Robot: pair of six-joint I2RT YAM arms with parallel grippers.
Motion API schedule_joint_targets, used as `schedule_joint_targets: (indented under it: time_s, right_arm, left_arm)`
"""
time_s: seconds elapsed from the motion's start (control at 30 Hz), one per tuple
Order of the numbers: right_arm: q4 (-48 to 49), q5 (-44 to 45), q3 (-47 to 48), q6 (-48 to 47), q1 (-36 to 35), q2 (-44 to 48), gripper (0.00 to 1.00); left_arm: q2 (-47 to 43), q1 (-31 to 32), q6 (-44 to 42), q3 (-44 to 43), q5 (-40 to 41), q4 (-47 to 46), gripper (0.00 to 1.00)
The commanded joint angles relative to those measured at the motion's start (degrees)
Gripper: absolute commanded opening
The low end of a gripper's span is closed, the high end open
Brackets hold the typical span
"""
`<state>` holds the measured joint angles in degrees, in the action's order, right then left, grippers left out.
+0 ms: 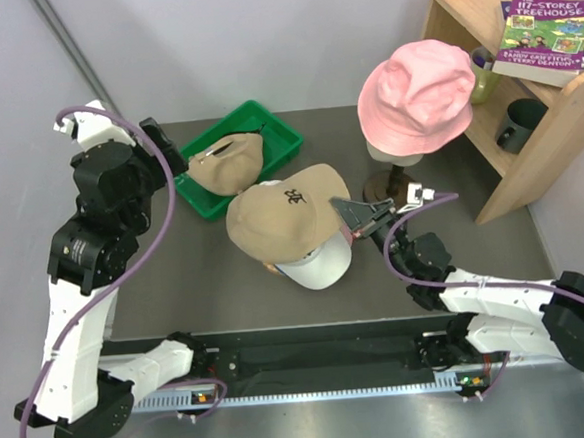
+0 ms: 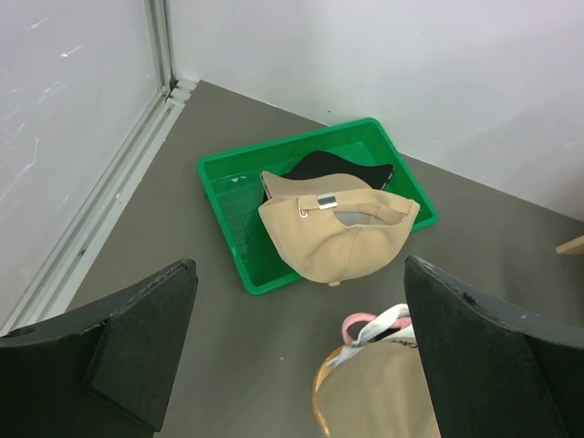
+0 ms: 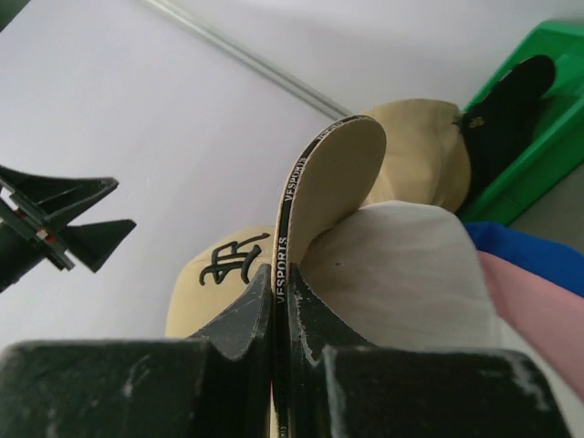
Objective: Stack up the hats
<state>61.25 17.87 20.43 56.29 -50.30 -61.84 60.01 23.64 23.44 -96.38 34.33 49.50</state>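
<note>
Right jaws clamp the "VFSPORTS"-edged peak of the tan cap (image 3: 333, 182).

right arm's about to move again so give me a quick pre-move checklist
1. Right gripper shut on the top tan cap by its peak: ok.
2. That cap resting on the white cap: ok.
3. Left gripper open, away from the pile: ok.
4. Second tan cap and black cap stacked: not ok, both in the green tray.
5. Pink hat stacked: not ok, on the mannequin head.
6. Blue cap seating: cannot tell, only an edge shows.
</note>
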Motion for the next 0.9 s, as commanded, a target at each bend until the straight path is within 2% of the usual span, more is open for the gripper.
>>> schedule_joint_targets:
  time_s: [0.0, 0.33, 0.77, 0.87]
  right_arm:
    - [4.9, 5.9, -4.2, 1.4, 1.9, 0.2, 0.00]
    - [7.1, 9.8, -7.2, 2.3, 2.8, -4.5, 0.00]
    - [2.4, 8.9, -4.3, -6.4, 3.1, -9.5, 0.00]
    - [2.5, 9.5, -6.4, -6.2, 3.2, -9.2, 0.00]
  left_arm:
    - [0.8, -0.2, -1.2, 0.4, -1.1, -0.4, 0.99]
    - [1.5, -0.3, -0.2, 3.2, -2.4, -1.8, 0.99]
    - [2.9, -0.2, 0.8, 5.9, -4.8, -3.5, 0.99]
    - [2.8, -0.2, 1.1, 7.3, -5.1, -3.9, 0.99]
